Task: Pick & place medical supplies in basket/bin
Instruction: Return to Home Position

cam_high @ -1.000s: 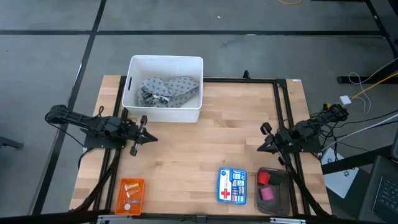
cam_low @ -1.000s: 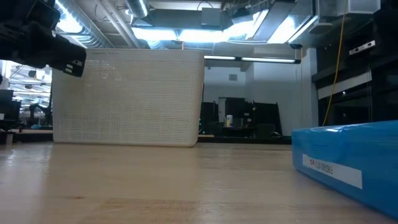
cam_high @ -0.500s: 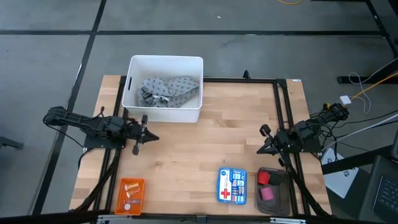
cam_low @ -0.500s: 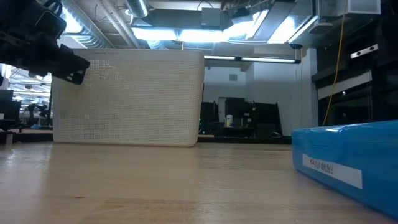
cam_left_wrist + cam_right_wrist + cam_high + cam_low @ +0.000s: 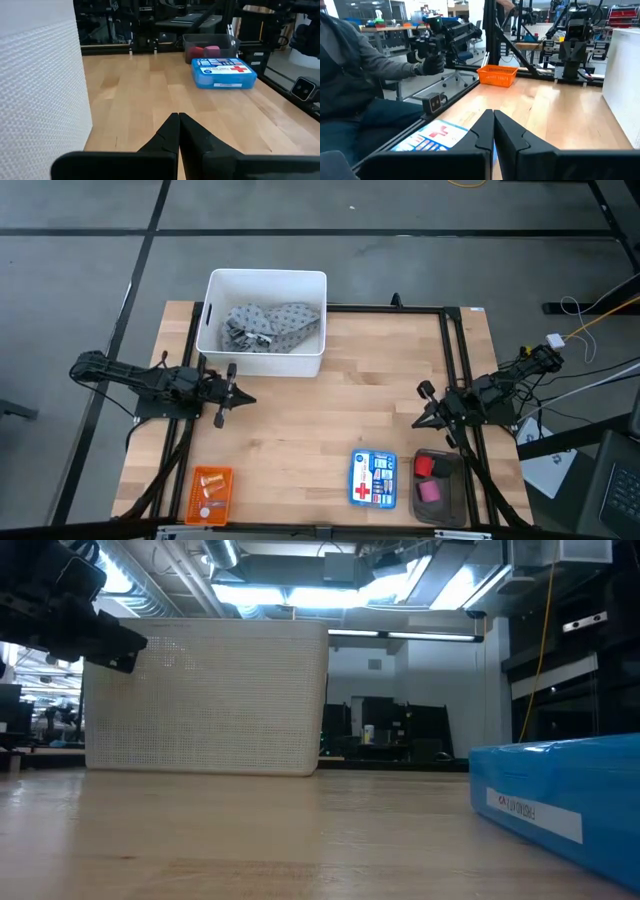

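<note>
Now, cloth (image 5: pixel 265 328) in white bin (image 5: pixel 265 273), well apart from clenched left fingers (image 5: pixel 167 136), clenched right fingers (image 5: pixel 485 132)

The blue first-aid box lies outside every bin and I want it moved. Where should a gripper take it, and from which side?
Take the blue first-aid box by its two long side walls, coming straight down from above, probably with the right gripper, which is nearer. It lies flat, lid up; the black bin stands close beside, so finger room looks tight.

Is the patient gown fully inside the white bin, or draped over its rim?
Inside. The high view shows the grey-blue cloth crumpled within the white bin, none of it over the rim.
</note>
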`<state>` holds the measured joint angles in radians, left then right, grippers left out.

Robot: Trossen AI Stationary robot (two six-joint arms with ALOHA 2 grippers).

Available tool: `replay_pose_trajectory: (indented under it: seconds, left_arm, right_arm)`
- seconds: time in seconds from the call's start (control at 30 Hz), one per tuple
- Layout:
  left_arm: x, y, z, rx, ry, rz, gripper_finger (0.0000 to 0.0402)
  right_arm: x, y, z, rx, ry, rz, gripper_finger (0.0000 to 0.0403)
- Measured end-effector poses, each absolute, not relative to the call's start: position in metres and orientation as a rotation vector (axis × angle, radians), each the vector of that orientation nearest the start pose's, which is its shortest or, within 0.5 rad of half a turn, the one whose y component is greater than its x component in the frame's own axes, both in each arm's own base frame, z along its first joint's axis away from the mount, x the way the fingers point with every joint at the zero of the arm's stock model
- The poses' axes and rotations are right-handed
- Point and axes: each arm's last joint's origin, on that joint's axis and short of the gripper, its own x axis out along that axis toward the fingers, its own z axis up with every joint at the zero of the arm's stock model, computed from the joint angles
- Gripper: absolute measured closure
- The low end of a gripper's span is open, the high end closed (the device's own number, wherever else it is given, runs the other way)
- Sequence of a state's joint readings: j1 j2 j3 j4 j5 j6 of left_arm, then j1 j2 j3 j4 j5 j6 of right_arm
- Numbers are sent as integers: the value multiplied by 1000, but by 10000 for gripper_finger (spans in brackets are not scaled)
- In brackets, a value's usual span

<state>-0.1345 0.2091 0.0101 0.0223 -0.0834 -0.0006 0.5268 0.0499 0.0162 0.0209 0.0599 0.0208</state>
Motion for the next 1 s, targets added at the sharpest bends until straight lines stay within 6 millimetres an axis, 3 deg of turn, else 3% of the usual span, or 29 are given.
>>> replay_pose_trajectory:
  seconds: [0.17,0.43,1.0]
  left_arm:
    - [109,-12,151,1,186,-50,396]
    - [109,-12,151,234,175,-66,399]
    - [109,-12,152,241,171,-67,400]
  right_arm:
    - [89,51,163,60,78,503,390]
    - [90,54,160,69,129,563,390]
    - [90,54,160,15,113,566,390]
